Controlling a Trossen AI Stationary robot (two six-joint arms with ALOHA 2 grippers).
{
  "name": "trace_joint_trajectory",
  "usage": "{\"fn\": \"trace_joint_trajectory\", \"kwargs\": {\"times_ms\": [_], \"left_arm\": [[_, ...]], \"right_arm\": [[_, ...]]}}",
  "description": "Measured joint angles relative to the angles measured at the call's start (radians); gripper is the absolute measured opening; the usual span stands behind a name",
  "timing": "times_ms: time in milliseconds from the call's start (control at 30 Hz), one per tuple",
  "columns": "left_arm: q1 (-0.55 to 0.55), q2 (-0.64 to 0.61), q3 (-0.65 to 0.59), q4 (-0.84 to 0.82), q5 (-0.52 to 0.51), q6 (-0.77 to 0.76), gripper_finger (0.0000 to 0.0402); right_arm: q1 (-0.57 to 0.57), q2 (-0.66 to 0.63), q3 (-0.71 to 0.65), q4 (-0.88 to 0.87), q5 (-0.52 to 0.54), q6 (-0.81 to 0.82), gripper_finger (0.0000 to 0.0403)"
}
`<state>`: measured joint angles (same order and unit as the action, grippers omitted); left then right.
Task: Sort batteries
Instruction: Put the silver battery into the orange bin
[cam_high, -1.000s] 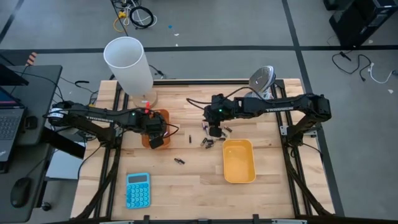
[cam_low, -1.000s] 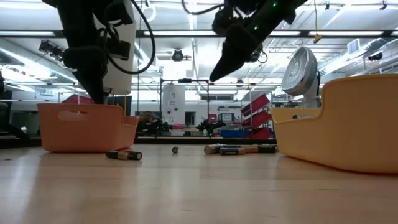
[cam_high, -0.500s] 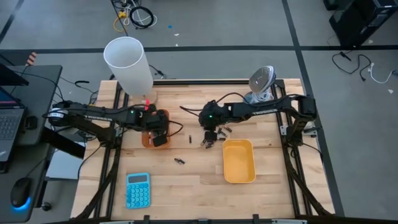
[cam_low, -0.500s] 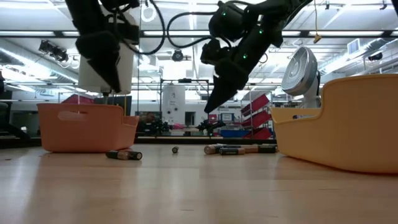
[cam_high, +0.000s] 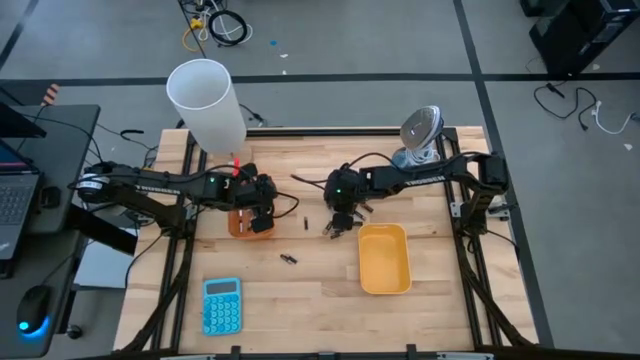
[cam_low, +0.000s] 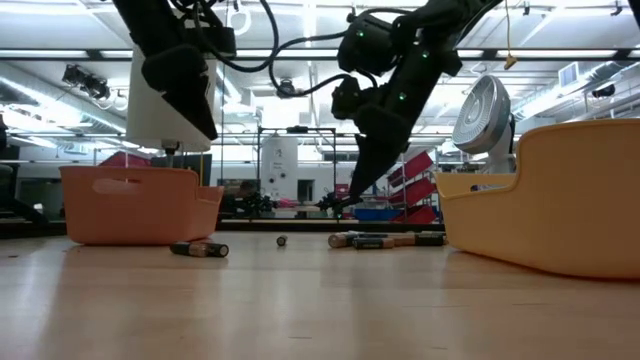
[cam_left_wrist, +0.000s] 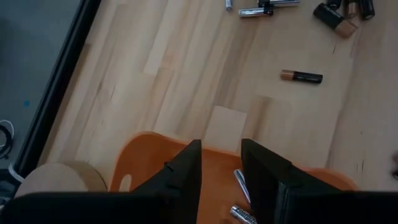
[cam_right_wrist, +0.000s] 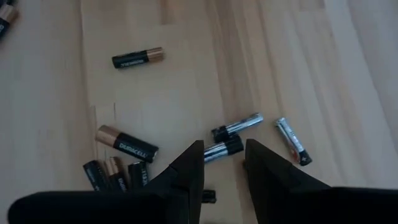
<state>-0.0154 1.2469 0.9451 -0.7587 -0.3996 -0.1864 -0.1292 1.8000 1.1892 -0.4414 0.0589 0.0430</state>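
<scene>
Silvery and black batteries (cam_right_wrist: 233, 146) lie scattered on the pale wood table (cam_high: 320, 280) near its middle, just beside the far end of the yellow tray (cam_high: 385, 258). Through my right wrist view I see two silver-and-black cells side by side right ahead of my fingertips, a third silver one (cam_right_wrist: 291, 141) a little apart, a black-and-copper cell (cam_right_wrist: 127, 144) with a small bunch of dark ones next to it, and one more black-and-copper cell (cam_right_wrist: 137, 58) lying alone farther off. My right gripper (cam_high: 340, 221) hangs over this cluster, the arm stretched across from the right side of the table and bent steeply downward at the wrist; in the low view its tip (cam_low: 350, 196) sits just above the cells without touching them. Its fingers are parted with nothing between them.

Another pair of cells (cam_low: 199, 249) lies on the wood in front of the orange tray (cam_high: 250, 215), and one small dark cell (cam_high: 303, 222) lies between the two arms. My left gripper (cam_high: 262, 214) is held over the orange tray, the arm reaching in from the left edge and tilted down. Its fingers (cam_left_wrist: 186, 174) are spread and empty, and between them I see silvery cells (cam_left_wrist: 241, 185) lying on the tray floor. A white cylinder (cam_high: 207, 102) stands behind the tray, a blue calculator (cam_high: 221, 305) rests near the front edge, and a small fan (cam_high: 420, 132) stands at the back.
</scene>
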Motion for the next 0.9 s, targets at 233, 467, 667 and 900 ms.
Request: {"fn": "trace_joint_trajectory", "kwargs": {"times_ms": [233,467,667,900], "left_arm": [[0.000,0.000,0.000,-0.002,0.000,0.000,0.0115],[0.000,0.000,0.000,-0.003,0.000,-0.006,0.0115],[0.000,0.000,0.000,-0.007,0.000,-0.007,0.0115],[0.000,0.000,-0.001,-0.019,-0.002,-0.026,0.0115]], "right_arm": [[0.012,0.001,0.000,-0.001,0.042,0.049,0.0103],[0.021,0.009,0.000,-0.003,0.082,0.032,0.0103],[0.041,0.035,0.000,0.003,0.101,0.027,0.0106],[0.044,0.059,0.000,0.027,0.123,0.045,0.0115]]}}
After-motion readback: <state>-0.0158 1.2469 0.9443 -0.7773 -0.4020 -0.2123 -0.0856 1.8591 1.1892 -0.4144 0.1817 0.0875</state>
